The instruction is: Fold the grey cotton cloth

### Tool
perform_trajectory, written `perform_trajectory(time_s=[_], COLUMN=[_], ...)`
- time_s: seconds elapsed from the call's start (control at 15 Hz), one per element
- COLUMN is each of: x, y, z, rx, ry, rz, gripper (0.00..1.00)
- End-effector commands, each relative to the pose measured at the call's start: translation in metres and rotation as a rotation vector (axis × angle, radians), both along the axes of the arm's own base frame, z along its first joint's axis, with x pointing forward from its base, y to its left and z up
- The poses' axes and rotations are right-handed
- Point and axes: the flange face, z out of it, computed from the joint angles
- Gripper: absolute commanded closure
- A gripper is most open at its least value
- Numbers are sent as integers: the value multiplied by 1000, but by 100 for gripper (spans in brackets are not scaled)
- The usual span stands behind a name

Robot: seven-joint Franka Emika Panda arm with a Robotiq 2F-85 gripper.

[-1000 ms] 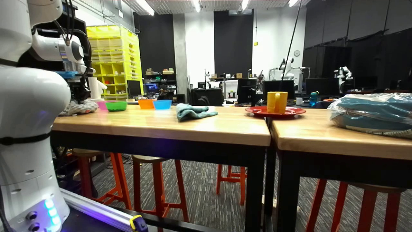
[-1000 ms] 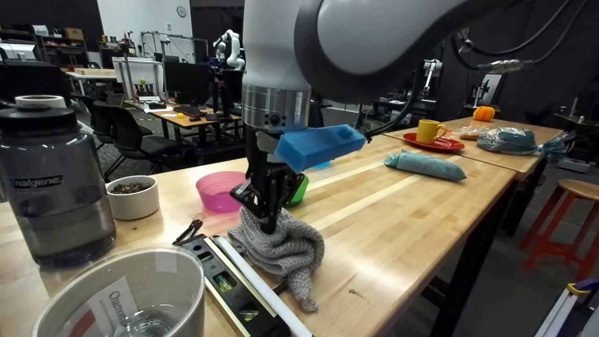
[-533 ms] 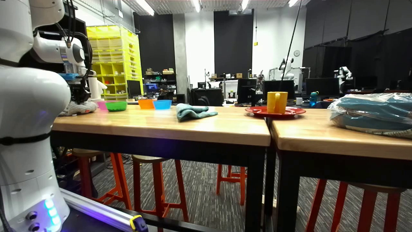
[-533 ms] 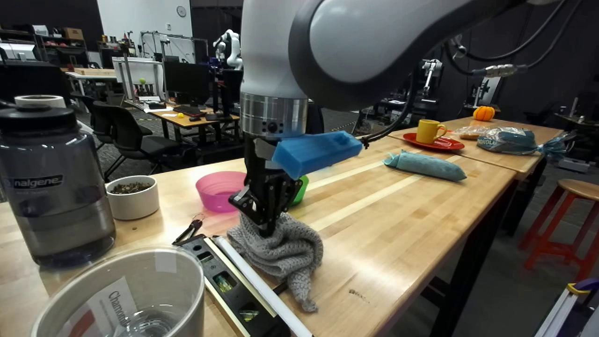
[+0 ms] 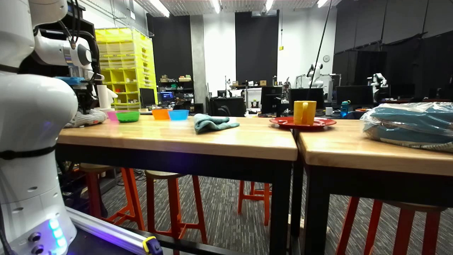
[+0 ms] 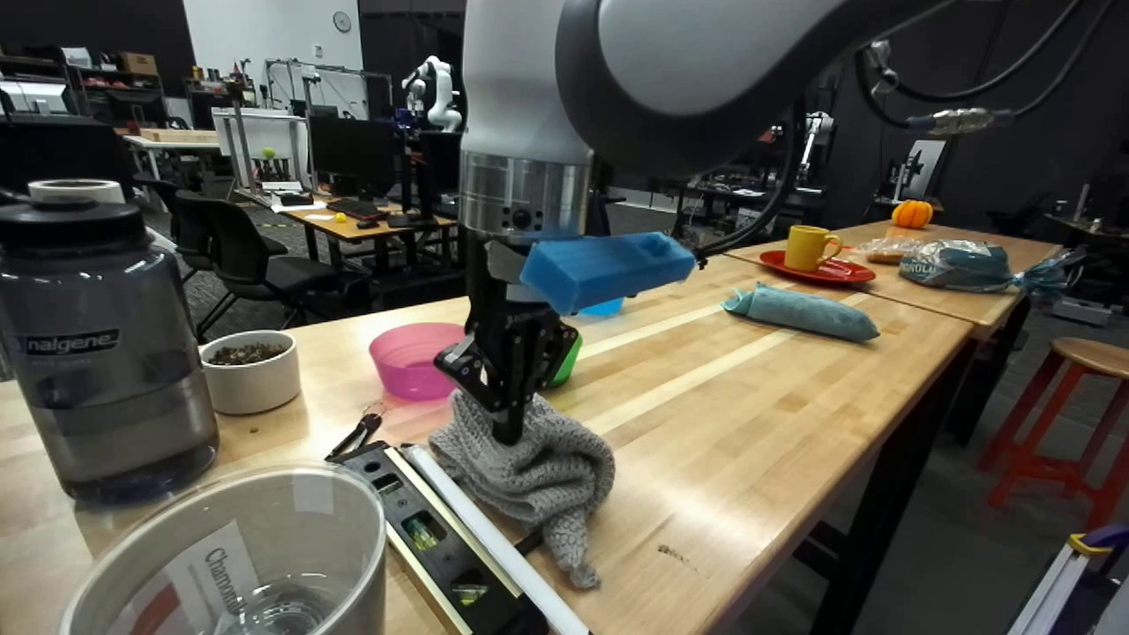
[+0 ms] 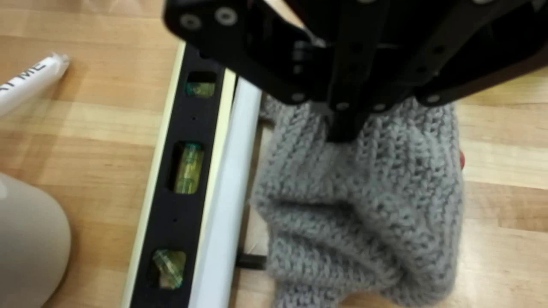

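A grey knitted cloth (image 6: 547, 481) lies bunched in several folds on the wooden table, with a narrow tail toward the front. It also shows in an exterior view (image 5: 86, 119) beside the arm and fills the lower right of the wrist view (image 7: 368, 205). My gripper (image 6: 507, 430) points down with its fingers together, tips sunk in the upper part of the cloth. In the wrist view the shut gripper (image 7: 344, 130) meets the cloth, whose ribs run in toward the tips. It appears to pinch the cloth; the exact contact is hidden.
A black spirit level (image 6: 423, 529) and a white bar (image 6: 494, 538) lie close beside the cloth. A pink bowl (image 6: 406, 362) and green bowl (image 6: 566, 360) stand behind. A bottle (image 6: 97, 379), white pot (image 6: 251, 379) and clear cup (image 6: 229, 529) stand left. A teal cloth (image 6: 803, 313) lies farther along.
My gripper dipped slightly about half a second ago and is now a little higher and to the right in an exterior view. The cloth's upper part has shifted slightly with it.
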Motion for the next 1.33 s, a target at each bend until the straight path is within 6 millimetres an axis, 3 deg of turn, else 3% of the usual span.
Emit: perform_trajectory(time_s=[0.0, 0.33, 0.4, 0.6, 1.2, 1.27], x=[-17, -32, -34, -41, -49, -49], y=[-15, -33, -38, -57, -142, -154], z=[20, 45, 50, 64, 85, 87], rx=[-1, 24, 29, 41, 52, 56], ry=[-10, -17, -22, -31, -46, -47], rz=[1, -6, -9, -17, -74, -84], gripper=[100, 100, 74, 63, 2, 1])
